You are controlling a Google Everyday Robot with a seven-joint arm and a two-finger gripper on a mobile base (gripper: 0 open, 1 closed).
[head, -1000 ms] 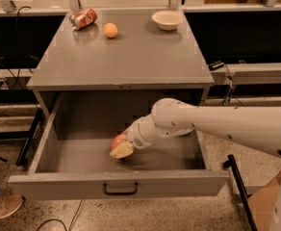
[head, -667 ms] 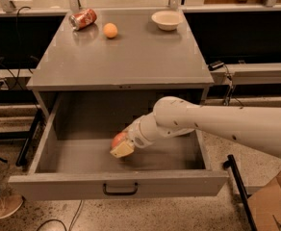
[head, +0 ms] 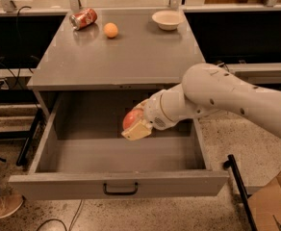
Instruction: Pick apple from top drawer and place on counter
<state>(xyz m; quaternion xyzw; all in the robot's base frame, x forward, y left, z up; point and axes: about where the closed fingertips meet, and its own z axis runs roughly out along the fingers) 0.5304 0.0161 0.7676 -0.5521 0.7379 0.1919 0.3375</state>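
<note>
Gripping the apple [head: 131, 117], 1 white claw [head: 136, 124] hovers above the floor of the open top drawer [head: 83, 154], below the grey worktop [head: 131, 57].

White arm [head: 236, 93] reaching in from the right, wrist [head: 172, 110] angled down-left, claw [head: 135, 125] clamped around the apple [head: 131, 116], within the top drawer [head: 83, 154]
</note>
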